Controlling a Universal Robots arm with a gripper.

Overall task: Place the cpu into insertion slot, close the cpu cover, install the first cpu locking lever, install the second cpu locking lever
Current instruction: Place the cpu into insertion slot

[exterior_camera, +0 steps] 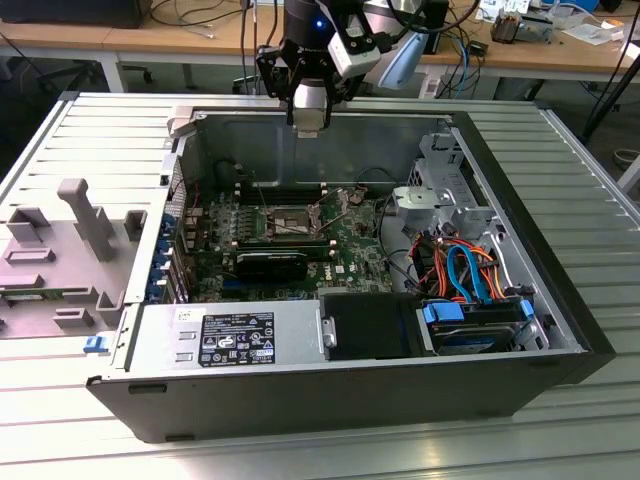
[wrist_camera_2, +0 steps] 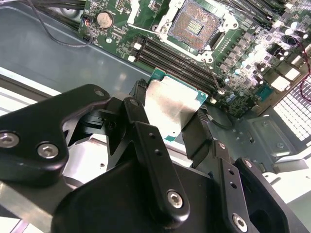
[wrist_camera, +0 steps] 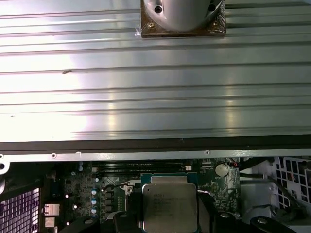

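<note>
In the exterior view I see the gripper (exterior_camera: 310,120) hanging over the back wall of the open computer case (exterior_camera: 300,405), well above the green circuit board (exterior_camera: 350,255); the insertion slot (exterior_camera: 288,222) lies on that board, apart from the gripper.

In the second wrist view the gripper (wrist_camera_2: 170,109) is clamped on the cpu (wrist_camera_2: 167,99), a black finger (wrist_camera_2: 194,133) on each of two opposite edges, the dull metal top facing the camera; the insertion slot (wrist_camera_2: 198,23) sits on the board beyond, its dark centre bare.

In the first wrist view the cpu (wrist_camera: 170,206) sits between the fingers above the board, with a coin cell (wrist_camera: 222,169) on the board near it; the ribbed metal table (wrist_camera: 146,82) stretches beyond the case's edge.
</note>
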